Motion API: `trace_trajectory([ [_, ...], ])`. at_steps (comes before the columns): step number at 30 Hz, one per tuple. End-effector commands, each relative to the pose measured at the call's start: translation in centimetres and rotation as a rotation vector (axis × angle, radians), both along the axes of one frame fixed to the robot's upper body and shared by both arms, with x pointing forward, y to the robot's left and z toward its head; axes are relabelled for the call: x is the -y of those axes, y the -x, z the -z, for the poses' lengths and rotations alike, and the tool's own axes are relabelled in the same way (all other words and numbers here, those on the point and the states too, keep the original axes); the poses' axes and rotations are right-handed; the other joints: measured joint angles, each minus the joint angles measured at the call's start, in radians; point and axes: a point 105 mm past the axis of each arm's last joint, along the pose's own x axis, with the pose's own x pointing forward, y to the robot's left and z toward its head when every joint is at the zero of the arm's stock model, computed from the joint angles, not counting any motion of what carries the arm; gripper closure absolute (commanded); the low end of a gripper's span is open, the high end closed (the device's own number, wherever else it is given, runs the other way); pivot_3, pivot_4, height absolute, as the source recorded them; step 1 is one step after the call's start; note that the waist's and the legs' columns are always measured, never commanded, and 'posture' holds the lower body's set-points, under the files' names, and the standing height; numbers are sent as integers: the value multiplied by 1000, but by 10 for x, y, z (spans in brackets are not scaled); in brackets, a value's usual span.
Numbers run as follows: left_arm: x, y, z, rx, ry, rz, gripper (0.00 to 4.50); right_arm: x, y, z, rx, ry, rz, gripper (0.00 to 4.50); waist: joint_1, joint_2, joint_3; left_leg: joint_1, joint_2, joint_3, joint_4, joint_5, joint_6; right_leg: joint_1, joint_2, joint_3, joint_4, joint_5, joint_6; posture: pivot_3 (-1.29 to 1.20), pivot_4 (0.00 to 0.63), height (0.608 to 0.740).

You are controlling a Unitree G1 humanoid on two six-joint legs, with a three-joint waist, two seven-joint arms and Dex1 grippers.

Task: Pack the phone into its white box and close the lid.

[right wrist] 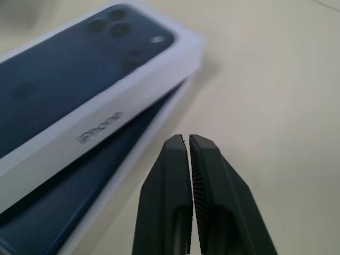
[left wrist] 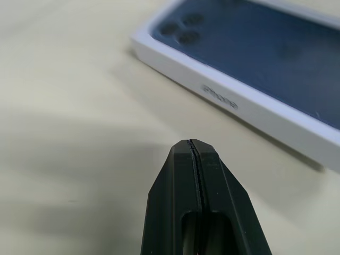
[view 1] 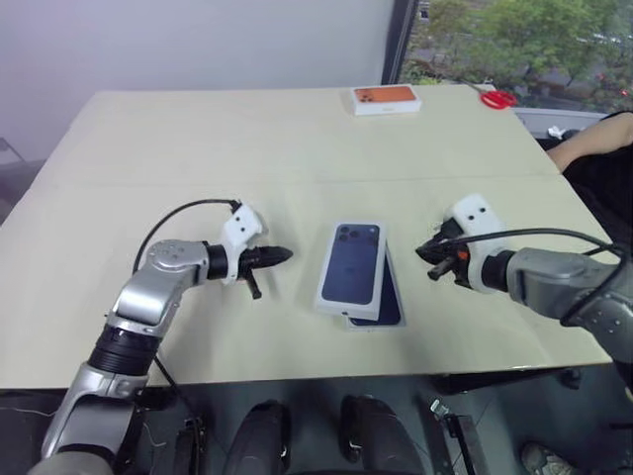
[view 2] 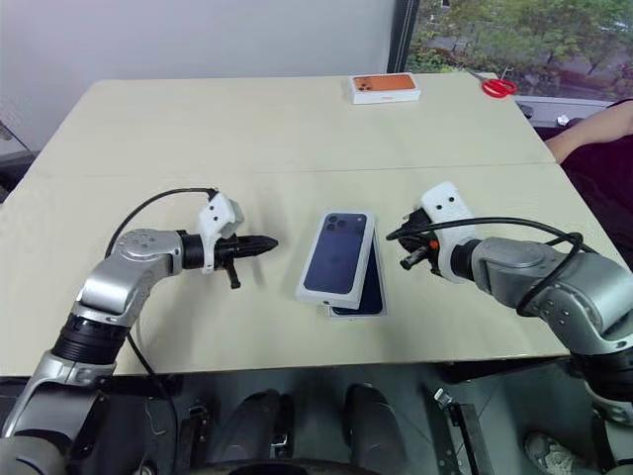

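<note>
Left gripper [view 1: 282, 254]: black fingers pressed together, holding nothing, hovering over the cream table [view 1: 198, 148], pointing toward the packaging, apart from it. Lid [view 1: 350, 267]: white cover, dark blue phone printed on its top face, lying askew across the white box [right wrist: 119, 183] at the table's middle front, not seated squarely; its near end swings toward the left gripper. White box: beneath the lid, its right edge and near corner jutting out on the side of the right gripper. Phone [view 1: 388, 297]: dark blue surface visible inside the uncovered strip of the box, the rest hidden under the lid. Right gripper [view 1: 431, 259]: fingers closed with only a hairline gap, empty, just beside the right edge of the box, not touching it. Orange-topped white box [view 1: 386, 99]: far side of the table, well apart. Red scissors [view 1: 497, 98]: far right corner. A person's arm [view 1: 584, 148]: at the right edge.
</note>
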Motion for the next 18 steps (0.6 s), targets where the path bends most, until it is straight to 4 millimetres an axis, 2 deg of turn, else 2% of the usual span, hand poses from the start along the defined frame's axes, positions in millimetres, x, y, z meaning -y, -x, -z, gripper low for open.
trace_trajectory([
  [1,17,1,-1,26,-1,51,4500,-12,4,-2,21,34,-58,4466,7,0,0,0,0,0,0,0,0,0,0,0,0,0,0,0,150,740],
  [6,32,2,8,44,-48,99,4500,-20,7,6,8,50,-80,4466,8,0,0,0,0,0,0,0,0,0,0,0,0,0,0,0,150,740],
  [10,51,14,-1,32,24,177,4500,-28,11,11,-4,46,-105,4466,7,0,0,0,0,0,0,0,0,0,0,0,0,0,0,0,150,740],
  [18,62,31,-4,23,60,247,4500,-29,16,11,-23,47,-122,4466,7,0,0,0,0,0,0,0,0,0,0,0,0,0,0,0,150,740],
])
